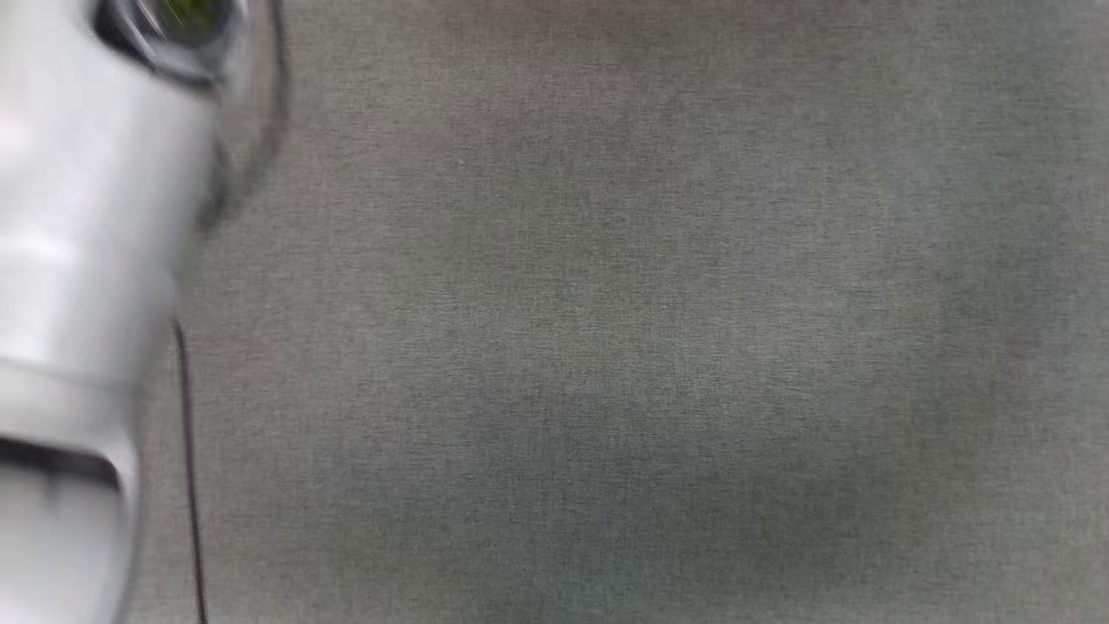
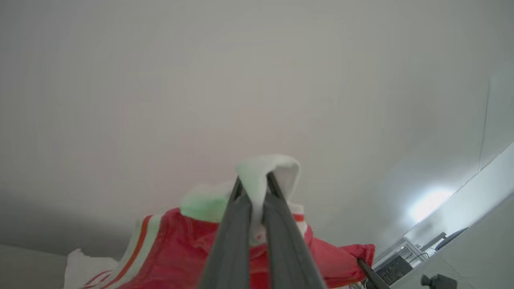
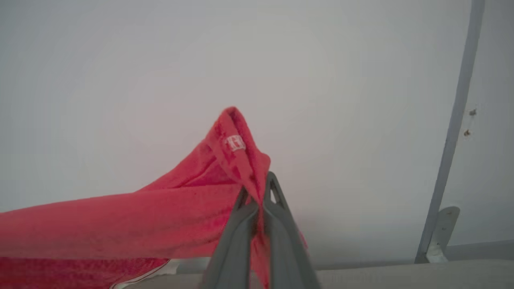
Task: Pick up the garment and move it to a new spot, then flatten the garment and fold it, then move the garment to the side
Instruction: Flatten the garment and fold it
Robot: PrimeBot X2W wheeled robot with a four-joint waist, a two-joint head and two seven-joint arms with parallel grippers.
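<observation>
Red garment (image 2: 180, 249), white panels, striped trim, left end effector (image 2: 253, 182) clamping white fold, right end effector (image 3: 257, 190) clamping red edge

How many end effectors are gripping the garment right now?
2. The left end effector is clamped on a white fold of the garment; the right end effector is clamped on a red fold of it.

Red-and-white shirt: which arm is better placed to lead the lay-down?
Probably left: its pale forearm hangs over the grey fabric surface. Left gripper pinches the soft red-and-white shirt by a white fold; right gripper pinches red cloth.
</observation>
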